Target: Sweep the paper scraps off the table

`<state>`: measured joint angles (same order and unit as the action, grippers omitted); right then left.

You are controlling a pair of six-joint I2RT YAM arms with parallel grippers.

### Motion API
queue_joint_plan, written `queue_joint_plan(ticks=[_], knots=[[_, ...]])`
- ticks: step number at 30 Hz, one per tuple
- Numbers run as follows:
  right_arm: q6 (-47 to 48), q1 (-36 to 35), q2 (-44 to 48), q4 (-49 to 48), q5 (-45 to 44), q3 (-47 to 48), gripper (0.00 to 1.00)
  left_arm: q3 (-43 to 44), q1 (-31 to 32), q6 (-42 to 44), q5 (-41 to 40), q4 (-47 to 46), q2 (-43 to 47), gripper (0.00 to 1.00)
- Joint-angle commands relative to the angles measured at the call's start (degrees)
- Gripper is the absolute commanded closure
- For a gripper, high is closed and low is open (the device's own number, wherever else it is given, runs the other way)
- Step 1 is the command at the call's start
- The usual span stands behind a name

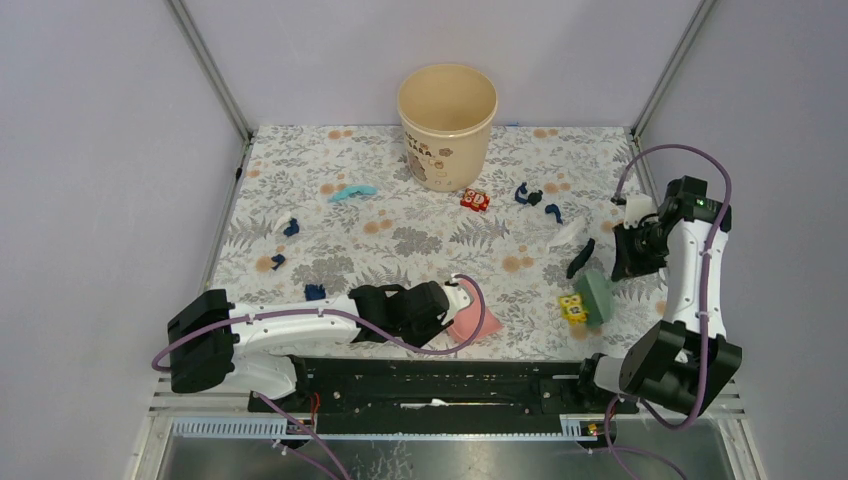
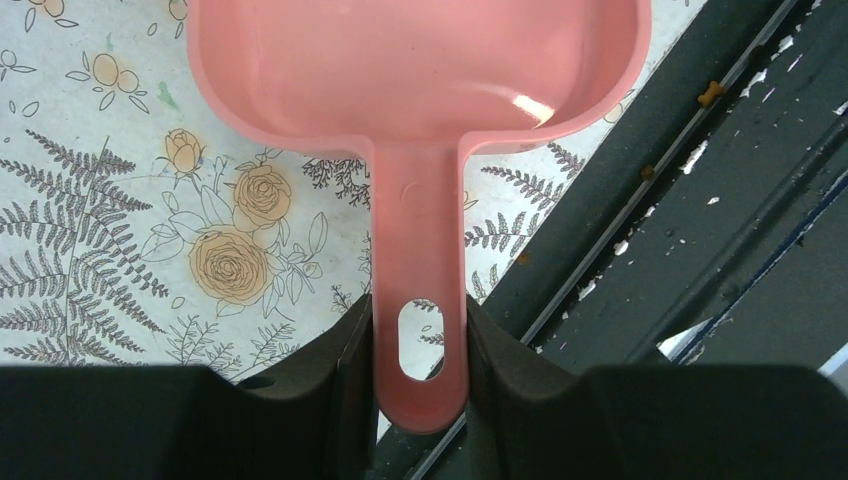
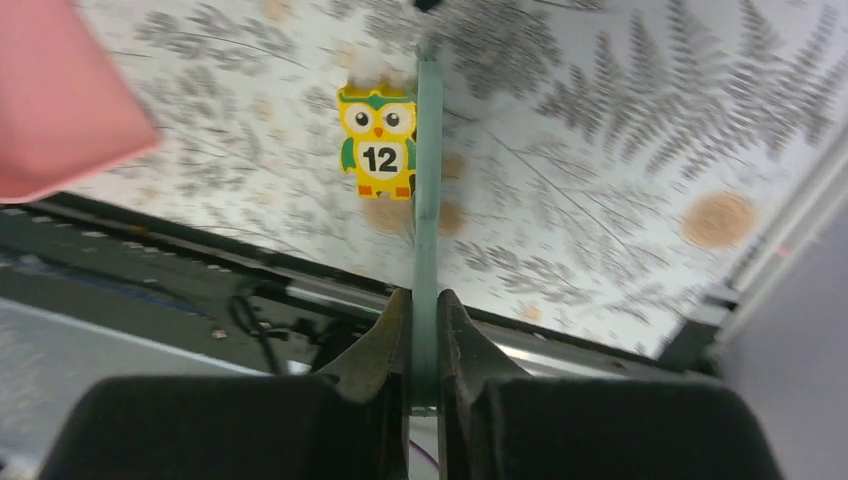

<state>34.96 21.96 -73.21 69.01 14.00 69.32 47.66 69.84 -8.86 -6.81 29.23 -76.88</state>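
**A:** Jaws, left side?
**B:** Your left gripper clamps the pink dustpan's handle at the table's near edge.
**A:** Right?
**B:** Your right gripper pinches a thin green board beside an owl tile. The navy paper scraps lie scattered, apart from both.

pink dustpan, green scraper, navy paper scraps

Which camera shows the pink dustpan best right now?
Left wrist: the dustpan fills the frame, handle clamped in the left gripper. From the top, the arm hides most of the dustpan. Right wrist catches only a blurred pink corner.
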Motion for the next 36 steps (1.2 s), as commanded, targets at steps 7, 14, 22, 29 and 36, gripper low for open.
queue_joint_plan(ticks=[7,14,22,29,36], knots=[[-4.29,-0.07,-3.80,6.87,24.36,9.52,1.00,2.44,0.03,0.60,2.00,-0.87,0.51,1.00],[-7.44,-0.07,-1.35,0.90,10.64,14.95,1.00,2.50,0.03,0.92,1.47,-0.98,0.41,1.00],[-8.45,-0.07,0.10,-11.13,-7.70,13.83,1.00,7.36,-3.97,1.13,0.88,0.00,-1.37,1.00],[-8.57,-0.07,-4.51,-17.37,-8.57,11.78,1.00,21.04,-7.29,6.25,-1.44,5.11,-12.15,1.00],[-14.61,-3.65,-8.76,-19.19,-2.56,11.12,1.00,40.19,-7.66,11.94,1.47,12.51,-28.35,1.00]])
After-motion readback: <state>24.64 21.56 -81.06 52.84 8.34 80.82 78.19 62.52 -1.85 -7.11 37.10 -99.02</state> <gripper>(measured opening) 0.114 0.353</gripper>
